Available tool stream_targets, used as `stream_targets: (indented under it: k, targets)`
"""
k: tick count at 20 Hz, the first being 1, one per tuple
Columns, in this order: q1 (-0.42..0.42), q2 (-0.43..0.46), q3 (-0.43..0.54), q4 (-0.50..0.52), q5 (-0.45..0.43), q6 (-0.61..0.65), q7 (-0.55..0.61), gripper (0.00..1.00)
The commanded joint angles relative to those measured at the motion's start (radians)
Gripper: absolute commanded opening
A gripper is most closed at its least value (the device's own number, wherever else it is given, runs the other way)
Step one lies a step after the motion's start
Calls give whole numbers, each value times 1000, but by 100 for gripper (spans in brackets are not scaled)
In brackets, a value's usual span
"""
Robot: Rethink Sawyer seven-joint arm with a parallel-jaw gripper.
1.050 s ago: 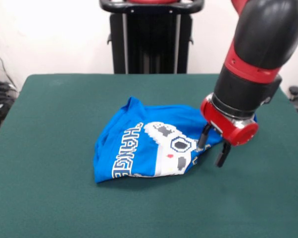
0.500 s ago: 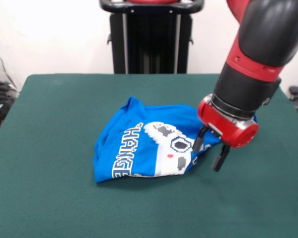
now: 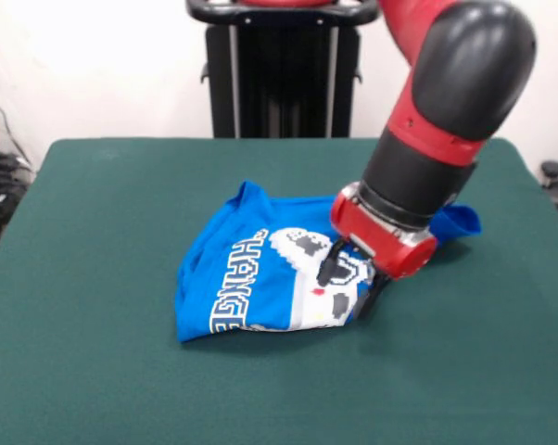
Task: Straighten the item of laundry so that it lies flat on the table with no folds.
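One shirt [image 3: 260,278], bright blue, lies bunched near the middle of the green table [image 3: 94,371]. It is folded over itself into a rough wedge: a narrow point of cloth reaches toward 11 o'clock, the broad edge runs along the 6 o'clock side, and a small blue flap pokes out at 3 o'clock from behind the arm [image 3: 437,139]. White block letters run down the shirt's 8 o'clock part, turned sideways, and a white pixel graphic sits next to them toward 3 o'clock. The cloth is creased and doubled, not flat.

The arm comes down from 1 o'clock, black and red, with its red wrist ring right over the shirt's 3 o'clock end. The gripper [image 3: 348,283] is a little above the cloth there, over the edge of the pixel graphic. Its two dark fingers [image 3: 327,269] stand a little apart, one over the graphic and the other at the shirt's 4 o'clock corner, with a bit of white-and-blue cloth showing between them. The tips do not pinch that cloth yet; the jaws look spread rather than closed.

A black stand [image 3: 284,74] rises at 12 o'clock beyond the table.
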Motion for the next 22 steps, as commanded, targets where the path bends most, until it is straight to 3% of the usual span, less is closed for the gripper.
stream_targets:
  k: [1,7,13,17,18,21,22]
  targets:
    - [38,127,-80,117,-34,119,-74,100]
    - [16,243,-113,71,-165,225,-43,100]
    - [16,295,-146,42,-305,268,45,100]
    - [9,301,-152,30,-341,282,60,100]
    - [5,302,-157,26,-362,298,61,0]
    - [9,283,-146,41,-316,288,71,0]
    - [15,276,-154,46,-340,276,116,0]
